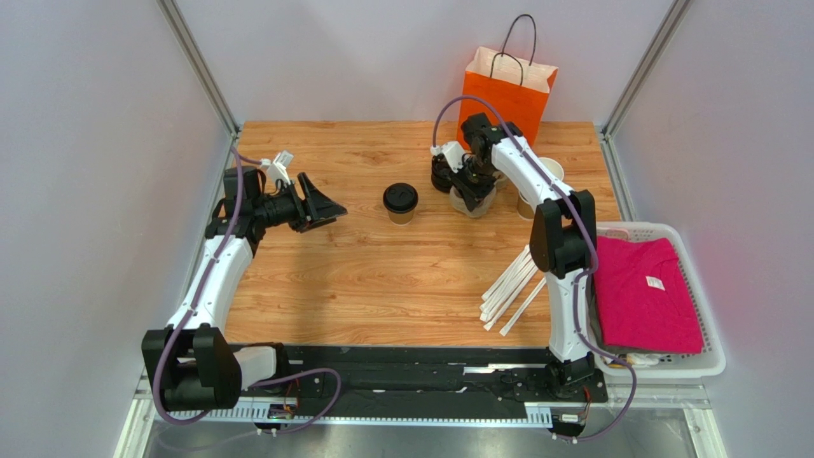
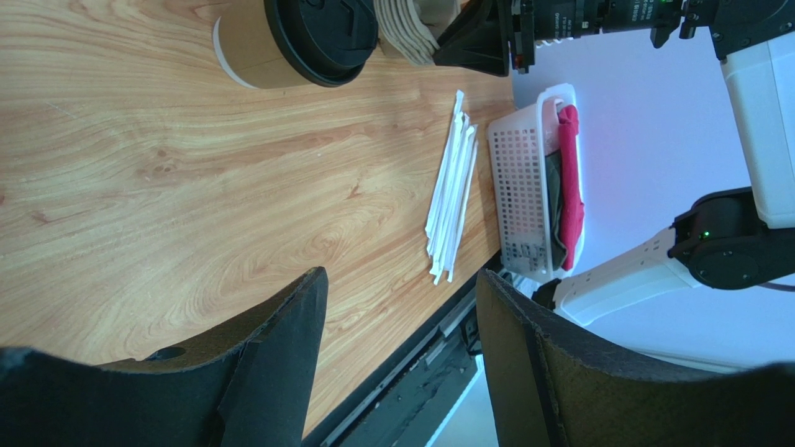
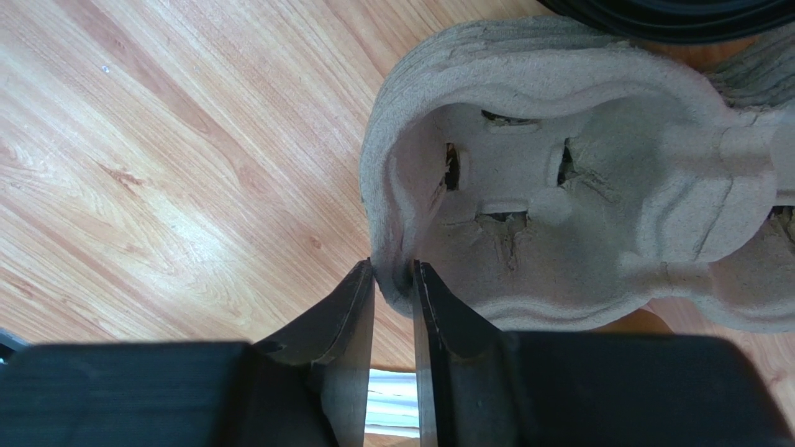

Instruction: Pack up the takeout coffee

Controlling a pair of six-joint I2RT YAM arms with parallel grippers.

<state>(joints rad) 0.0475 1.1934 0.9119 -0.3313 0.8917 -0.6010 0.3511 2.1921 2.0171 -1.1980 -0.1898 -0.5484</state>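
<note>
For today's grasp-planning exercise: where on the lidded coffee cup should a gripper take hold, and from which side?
Probably the tan paper wall of the coffee cup, below its black lid, approached level from the left: it stands upright, and the open left gripper faces it from that side.

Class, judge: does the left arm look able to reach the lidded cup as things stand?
Probably yes: the left pincer, open, faces the cup across bare table; the right pincer, pinching the carrier, stands clear.
</note>
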